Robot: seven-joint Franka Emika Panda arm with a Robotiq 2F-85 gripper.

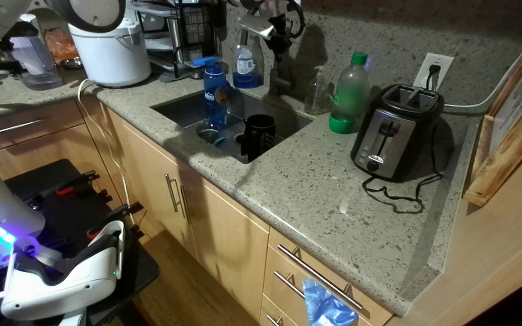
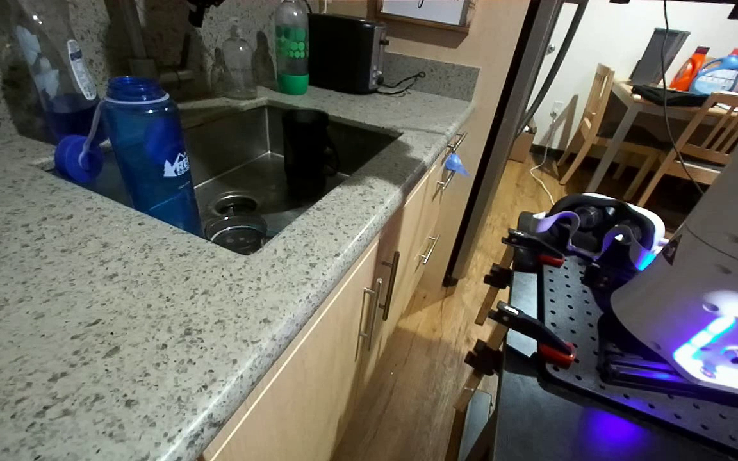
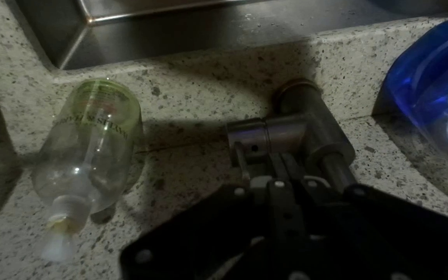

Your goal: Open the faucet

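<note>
The faucet [image 3: 323, 128] stands near the back edge of the tabletop [image 1: 333, 190], between the sink [image 3: 158, 44] and the wall [image 1: 392, 40]. The gripper [image 3: 281, 156] is just beside it; its fingers [image 3: 292, 167] look pressed together, with nothing visible between them (whether they touch the metal, I cannot tell). I judge the step is to turn the thin lever [image 3: 241, 157]. For this, one should place the joined fingertips against its side, push softly along its arc, and keep away from the clear bottle [image 3: 91, 144] near the same edge.
</note>
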